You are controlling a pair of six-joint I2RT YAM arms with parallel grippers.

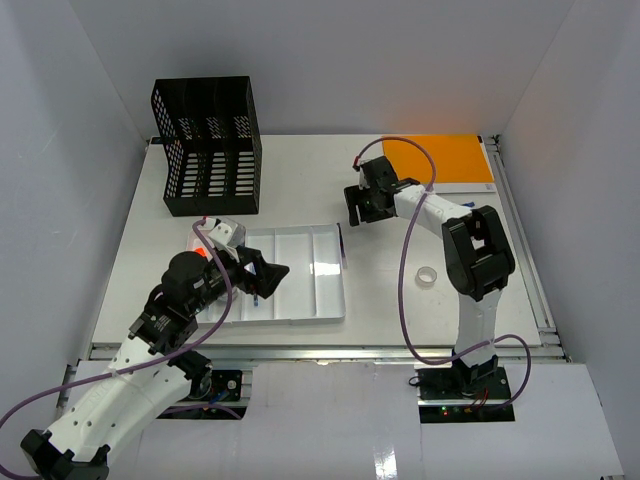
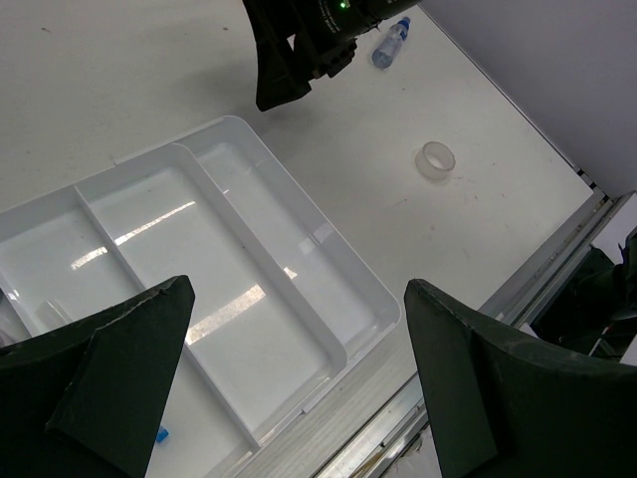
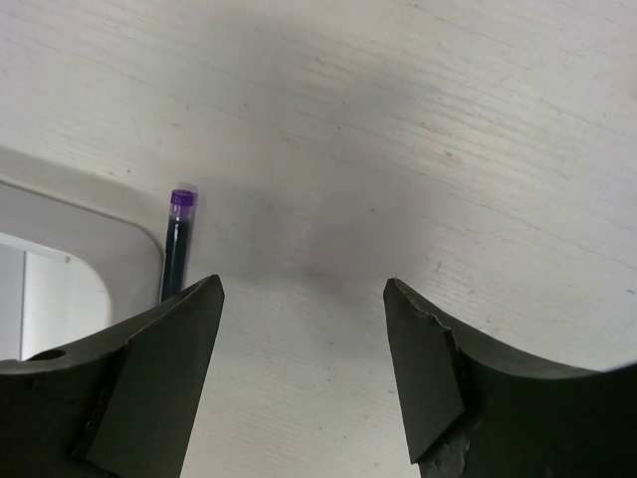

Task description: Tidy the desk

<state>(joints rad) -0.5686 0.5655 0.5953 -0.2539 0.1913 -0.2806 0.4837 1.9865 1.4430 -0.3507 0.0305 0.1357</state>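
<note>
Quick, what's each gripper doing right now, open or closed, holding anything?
Left gripper: open, empty, above the white tray.
Right gripper: open, empty, over the desk beside a purple-capped pen.

The large flat white desk (image 1: pixel 300 190) shows faint grey scuffs in the right wrist view. The black wire-mesh file rack (image 1: pixel 205 145) has a regular grid of small holes. The plain rectangular sheet (image 1: pixel 445 160) is bright orange. The glossy white plastic compartment tray (image 1: pixel 325 275) carries pale streaks of reflected light. The slim pen (image 3: pixel 178 249) has a dark barrel and a purple cap. The small tape ring (image 1: pixel 427 276) is translucent and whitish. The tiny bottle-shaped thing (image 2: pixel 390 42) is clear with blue. The left gripper (image 1: pixel 272 275) and right gripper (image 1: pixel 365 210) are black. The left arm (image 1: pixel 120 400) and right arm (image 1: pixel 478 315) are white with black joints. The thin looping cables (image 1: pixel 403 290) are purple.
</note>
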